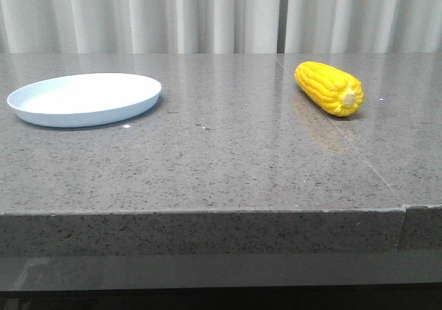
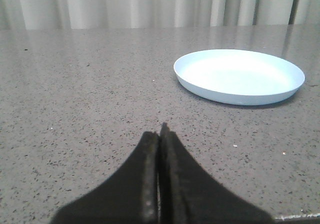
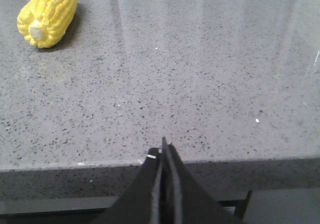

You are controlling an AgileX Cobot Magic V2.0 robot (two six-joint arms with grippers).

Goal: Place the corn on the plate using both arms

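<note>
The yellow corn (image 1: 329, 88) lies on the grey table at the right, its pale cut end towards me; it also shows in the right wrist view (image 3: 48, 15). The pale blue plate (image 1: 84, 99) sits empty at the left and shows in the left wrist view (image 2: 239, 76). My left gripper (image 2: 160, 133) is shut and empty, over the table short of the plate. My right gripper (image 3: 163, 148) is shut and empty at the table's front edge, well back from the corn. Neither gripper shows in the front view.
The speckled grey stone table (image 1: 221, 158) has a front edge and a seam (image 1: 404, 217) at the right. White curtains (image 1: 207, 13) hang behind the table.
</note>
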